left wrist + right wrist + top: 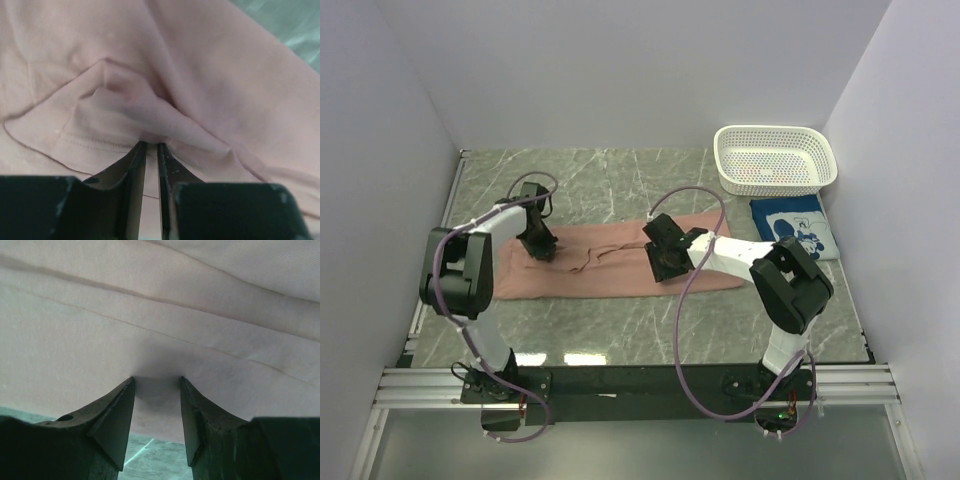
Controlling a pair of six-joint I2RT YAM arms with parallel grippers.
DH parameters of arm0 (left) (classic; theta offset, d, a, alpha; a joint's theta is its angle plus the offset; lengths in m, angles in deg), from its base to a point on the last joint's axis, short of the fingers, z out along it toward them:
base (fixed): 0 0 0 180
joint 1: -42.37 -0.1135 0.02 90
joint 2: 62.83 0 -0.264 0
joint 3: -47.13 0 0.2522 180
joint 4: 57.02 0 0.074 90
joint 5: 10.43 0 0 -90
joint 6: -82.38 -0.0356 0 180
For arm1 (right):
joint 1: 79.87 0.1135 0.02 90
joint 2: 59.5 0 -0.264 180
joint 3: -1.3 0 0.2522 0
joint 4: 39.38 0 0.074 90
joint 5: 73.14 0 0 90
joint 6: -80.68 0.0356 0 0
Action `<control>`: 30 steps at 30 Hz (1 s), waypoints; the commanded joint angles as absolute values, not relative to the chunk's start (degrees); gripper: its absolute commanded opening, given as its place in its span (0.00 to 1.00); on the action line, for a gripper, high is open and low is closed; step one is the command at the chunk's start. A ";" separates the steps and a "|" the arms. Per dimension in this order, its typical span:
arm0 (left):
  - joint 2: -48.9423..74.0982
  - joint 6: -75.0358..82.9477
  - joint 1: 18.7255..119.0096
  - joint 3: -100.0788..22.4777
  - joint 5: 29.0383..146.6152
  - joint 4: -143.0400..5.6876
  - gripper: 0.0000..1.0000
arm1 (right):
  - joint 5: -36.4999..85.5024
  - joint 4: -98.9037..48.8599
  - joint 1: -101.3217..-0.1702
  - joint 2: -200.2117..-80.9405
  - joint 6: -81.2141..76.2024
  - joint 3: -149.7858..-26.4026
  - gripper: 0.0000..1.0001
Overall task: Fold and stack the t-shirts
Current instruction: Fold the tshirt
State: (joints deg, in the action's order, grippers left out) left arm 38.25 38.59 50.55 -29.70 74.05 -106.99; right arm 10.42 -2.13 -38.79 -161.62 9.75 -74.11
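Marble table [620, 320] — pink tee [610, 272], blue tee [798, 222], basket [775, 160].

Pink tee [610, 272] mid-table; blue tee [793, 226] right; basket [776, 160] behind it.

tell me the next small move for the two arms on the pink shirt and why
Probably keep both grippers low on the cloth and slide the shirt round on the table, its left end back and its right end toward the front. The left gripper is nearly shut on a ridge of the pink t-shirt, and the right gripper is part open over flat cloth. The shirt already lies as a long band.
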 commanded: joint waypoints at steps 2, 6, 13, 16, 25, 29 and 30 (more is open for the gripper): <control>45.35 36.94 50.63 -35.60 70.61 -105.58 0.21 | 13.95 3.90 -34.98 -163.21 11.07 -71.70 0.48; 52.20 34.22 50.63 -42.55 69.37 -108.21 0.20 | 20.10 6.20 -30.40 -161.98 12.12 -70.29 0.48; 61.70 27.98 50.72 -58.89 70.25 -110.94 0.23 | 31.44 6.64 -22.14 -164.34 15.11 -75.71 0.48; 67.15 26.75 51.07 -68.21 71.56 -112.26 0.24 | 32.68 8.04 -20.20 -168.56 15.11 -82.93 0.48; 81.57 22.79 52.30 -89.93 73.94 -112.88 0.27 | 36.47 11.11 -18.35 -180.17 15.12 -101.22 0.48; 84.12 21.21 52.30 -92.92 75.08 -109.99 0.33 | 31.64 12.53 -18.44 -177.28 14.94 -102.55 0.49; 84.56 20.86 52.39 -93.19 75.69 -109.20 0.34 | 29.45 12.61 -18.52 -174.83 14.94 -101.94 0.50</control>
